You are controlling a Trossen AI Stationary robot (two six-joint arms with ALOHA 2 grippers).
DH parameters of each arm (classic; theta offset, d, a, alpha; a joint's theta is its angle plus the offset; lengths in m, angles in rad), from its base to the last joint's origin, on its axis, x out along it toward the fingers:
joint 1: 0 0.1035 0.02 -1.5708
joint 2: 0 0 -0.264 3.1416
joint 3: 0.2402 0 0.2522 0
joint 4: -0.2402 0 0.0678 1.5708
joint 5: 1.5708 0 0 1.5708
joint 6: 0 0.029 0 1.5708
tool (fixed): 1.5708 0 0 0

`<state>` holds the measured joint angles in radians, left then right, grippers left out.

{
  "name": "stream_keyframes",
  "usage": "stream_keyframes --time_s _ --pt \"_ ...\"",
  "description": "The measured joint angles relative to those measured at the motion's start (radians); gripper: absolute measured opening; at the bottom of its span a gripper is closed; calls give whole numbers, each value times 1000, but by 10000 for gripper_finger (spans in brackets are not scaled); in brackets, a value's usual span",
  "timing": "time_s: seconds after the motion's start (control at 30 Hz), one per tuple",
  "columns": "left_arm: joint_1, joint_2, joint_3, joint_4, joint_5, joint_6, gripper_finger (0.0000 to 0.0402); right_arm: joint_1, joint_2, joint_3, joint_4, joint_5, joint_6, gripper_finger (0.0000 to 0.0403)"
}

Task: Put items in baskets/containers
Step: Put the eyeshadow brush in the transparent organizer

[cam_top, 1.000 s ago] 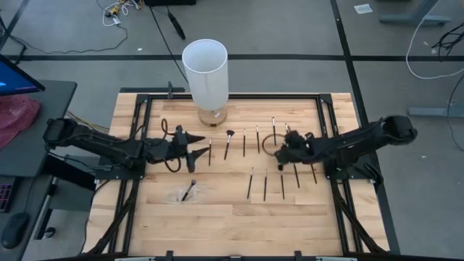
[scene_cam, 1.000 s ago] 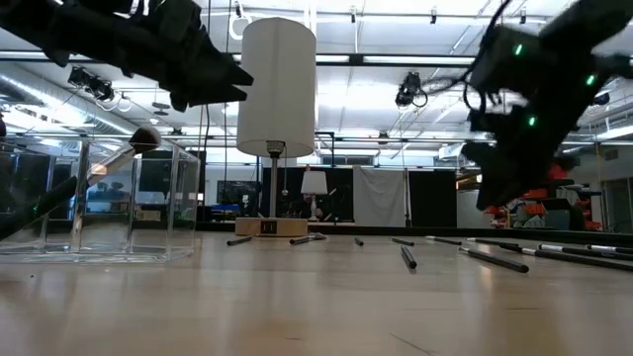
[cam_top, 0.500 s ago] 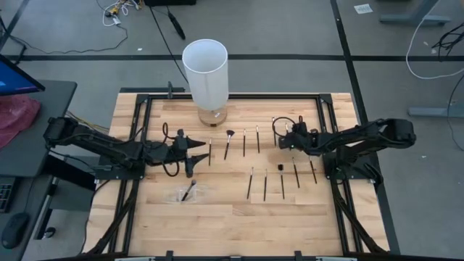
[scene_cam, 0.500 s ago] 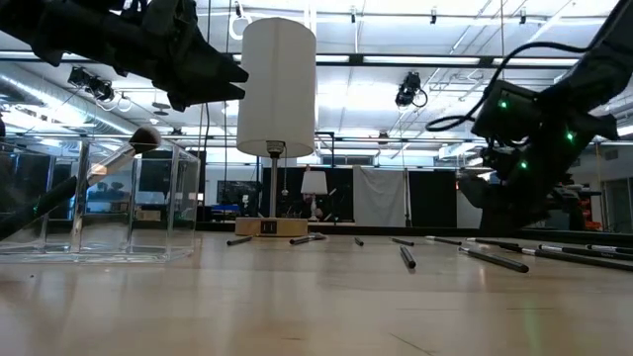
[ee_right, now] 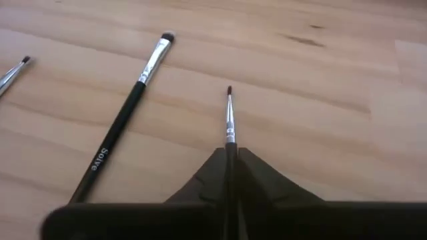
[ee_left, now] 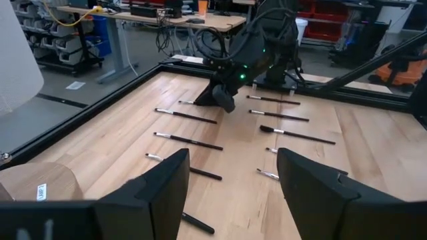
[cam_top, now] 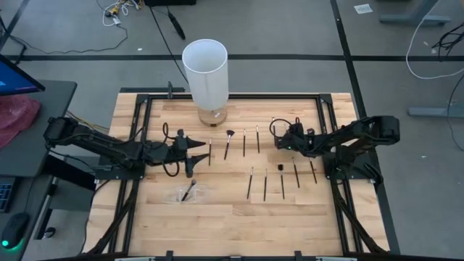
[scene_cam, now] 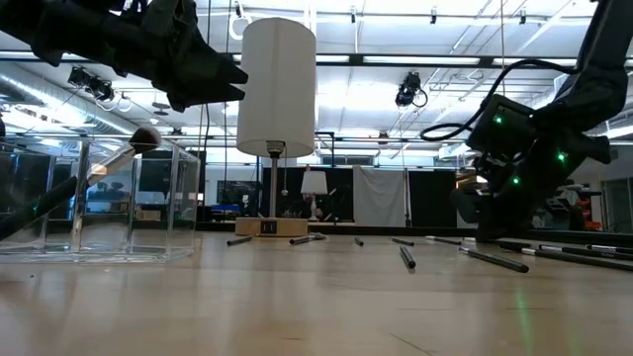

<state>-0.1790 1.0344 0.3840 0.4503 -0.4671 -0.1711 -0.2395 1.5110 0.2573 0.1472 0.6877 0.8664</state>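
Note:
Thin dark brushes lie flat in two rows on the wooden table [cam_top: 217, 217], among them one [cam_top: 228, 143] in the far row and one [cam_top: 265, 185] in the near row. My right gripper [cam_top: 279, 140] is down at the right end of the far row, shut on a thin brush [ee_right: 229, 113]. My left gripper [cam_top: 190, 150] hovers open left of the rows, above the table, its fingers [ee_left: 167, 193] wide apart. The clear container [cam_top: 190, 193] stands near it with a brush [scene_cam: 119, 158] leaning inside. My right gripper pinches the thin brush between its two fingers, on the handle just behind the silvery ferrule [ee_right: 230, 141]. The fingers slant down at it and lie along the brush. The bristle end [ee_right: 229, 90] sticks out ahead, low over the wood; I cannot tell whether it is lifted.
A tall white cylinder [cam_top: 205, 72] on a wooden foot stands at the far middle of the table. A thicker brush [ee_right: 127, 113] lies beside the held one. Black frame rails [cam_top: 138, 145] run along the table's sides. Bare wood lies along the near edge.
My right gripper has sunk from well above the table down to the far row of brushes, going toward the far edge and a little left. A small dark brush head in the near row, covered by it before, now shows.

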Motion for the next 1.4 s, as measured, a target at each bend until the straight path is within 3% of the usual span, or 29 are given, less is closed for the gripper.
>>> stream_keyframes --time_s 0.1,0.4,0.7,0.97,1.2,1.4 --pt "0 0 0 -5 0 0 232 8 4 0 9 5 -40 9" --pt "0 0 0 -9 0 -3 232 71 -13 -8 0 27 -98 5" --pt "0 0 0 -10 0 -27 232 117 -144 -12 -3 -60 -167 3" --pt "-22 0 0 -10 1 -25 232 162 -223 -10 54 -47 -240 2" --pt "-38 47 1 52 65 22 232 216 -224 -10 304 -79 -392 2" --pt "-31 225 1 303 80 62 232 292 -224 -8 637 -136 -558 3"
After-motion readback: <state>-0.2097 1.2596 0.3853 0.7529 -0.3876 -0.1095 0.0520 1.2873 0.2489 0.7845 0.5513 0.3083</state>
